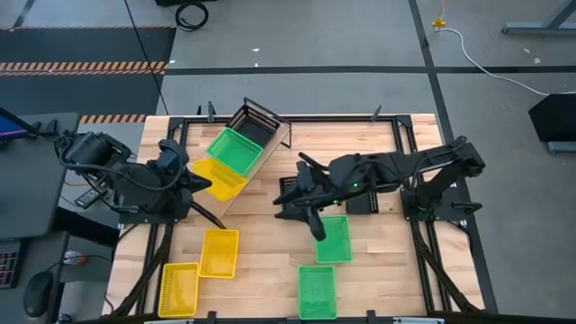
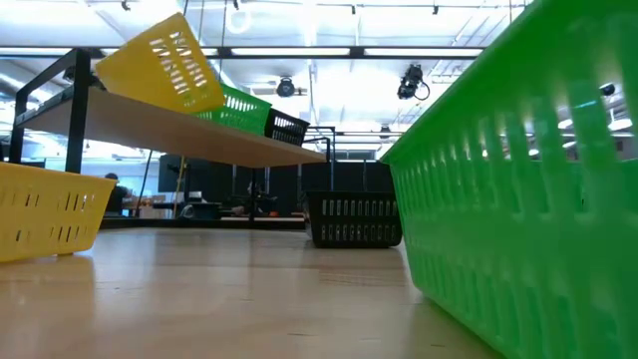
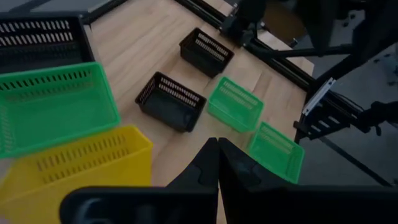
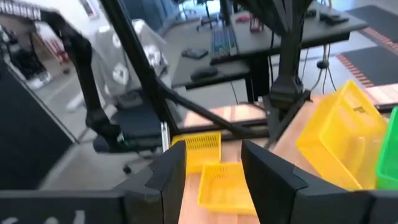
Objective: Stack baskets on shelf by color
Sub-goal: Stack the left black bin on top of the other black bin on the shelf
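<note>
The shelf [image 1: 273, 142] stands slantwise at the table's far left. On it, in a row, sit a black basket [image 1: 256, 120], a green basket [image 1: 236, 148] and a yellow basket [image 1: 220, 176]. The yellow one sits tilted at the shelf's near end [image 2: 164, 60]. My left gripper [image 3: 217, 149] is shut and hovers beside the yellow basket [image 3: 81, 171], fingertips clear of it. My right gripper [image 4: 214, 177] is open over the table's middle [image 1: 286, 193], with nothing between its fingers. On the tabletop lie two yellow baskets [image 1: 220, 252] [image 1: 178, 288], two green [image 1: 333, 238] [image 1: 317, 290] and two black [image 3: 171, 101] [image 3: 207, 51].
A black metal frame [image 1: 409, 153] runs along the table's edges. My right arm [image 1: 396, 166] reaches across the middle and hides the black baskets from above. A green basket [image 2: 528, 189] lies close to the table's near edge. Bare wood shows between the near yellow and green baskets [image 1: 270, 270].
</note>
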